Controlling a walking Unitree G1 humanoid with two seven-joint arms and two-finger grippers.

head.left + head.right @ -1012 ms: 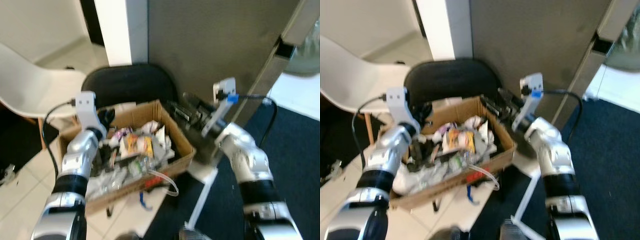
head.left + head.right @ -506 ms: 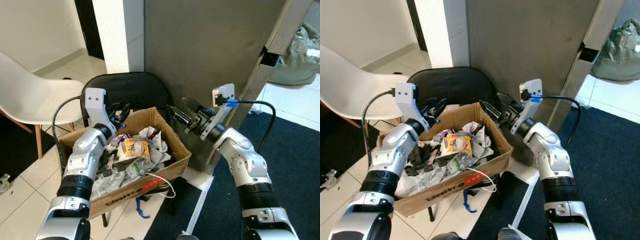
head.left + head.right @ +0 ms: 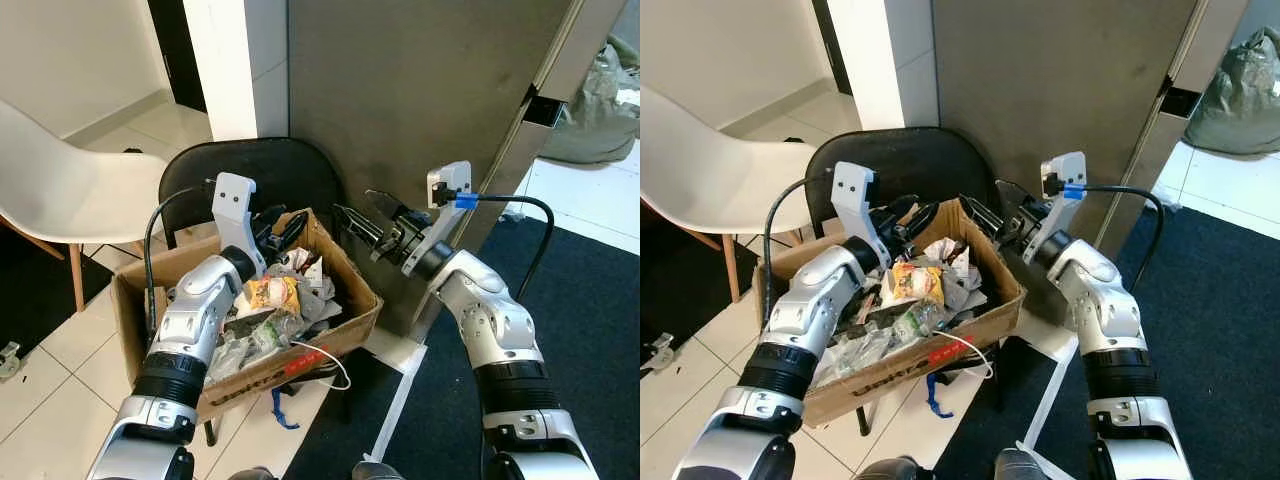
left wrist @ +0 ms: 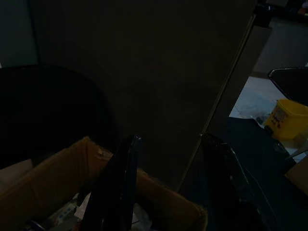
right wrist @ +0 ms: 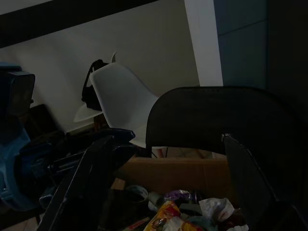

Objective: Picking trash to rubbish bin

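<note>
A cardboard box (image 3: 262,368) heaped with trash sits on a black chair (image 3: 250,166). A yellow snack wrapper (image 3: 272,293), crumpled white paper (image 3: 316,270) and clear plastic (image 3: 262,335) lie on top of the pile. My left gripper (image 3: 284,224) hovers open above the box's back edge, nothing between its fingers. My right gripper (image 3: 360,212) is open just past the box's back right corner, also empty. The right wrist view looks across the box and its wrapper (image 5: 166,216) between its dark fingers (image 5: 94,173).
A white chair (image 3: 60,180) stands to the left on pale tiles. A grey partition (image 3: 420,90) rises right behind the box. Dark carpet (image 3: 590,330) lies to the right, and a grey bag (image 3: 605,100) beyond it. A yellow tub (image 4: 288,118) appears in the left wrist view.
The blurred view has steadied. My left gripper has swung rightward from the box's left side to above its back edge. The right gripper has kept its place by the corner.
</note>
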